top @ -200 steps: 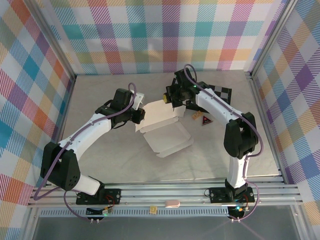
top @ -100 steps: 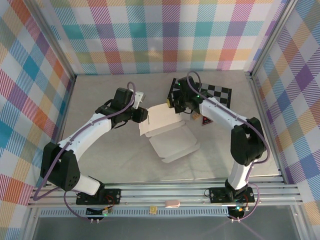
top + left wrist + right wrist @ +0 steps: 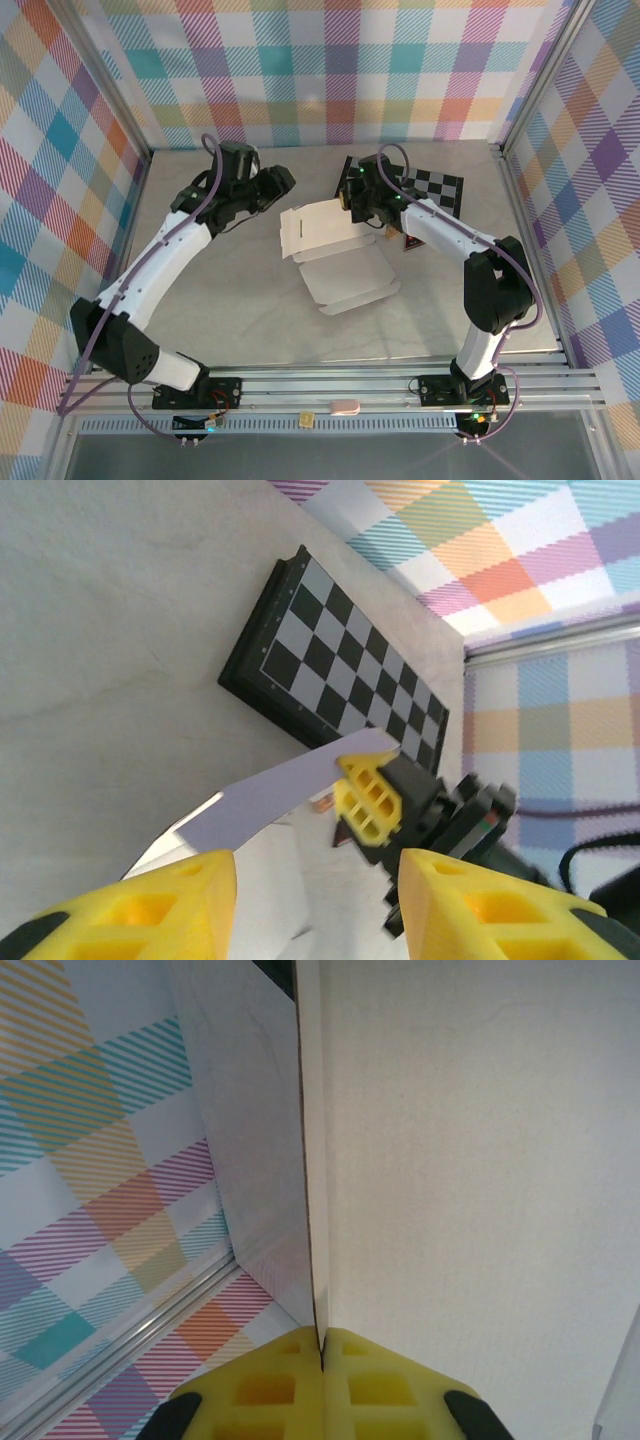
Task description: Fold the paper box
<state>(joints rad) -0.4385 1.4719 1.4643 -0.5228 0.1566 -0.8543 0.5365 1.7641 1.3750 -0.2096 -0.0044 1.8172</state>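
**Paper box part-raised, most folds to come**

Mid-frame in my overhead view, the paper box lies on the desk largely as an opened sheet. Its lower panels are flat and one upper panel is lifted. The right end effector is pinched closed on that panel's edge, just right of centre. The left end effector, up and left of the box, has its jaws parted with nothing between them. By my reckoning the job is at an early stage: I can see no flap tucked, and the lid is unclosed. The right wrist camera shows what the overhead cannot: yellow fingertips meeting on the thin cardboard edge. The left wrist camera gives the lifted flap's lavender face, with the checkerboard behind it.
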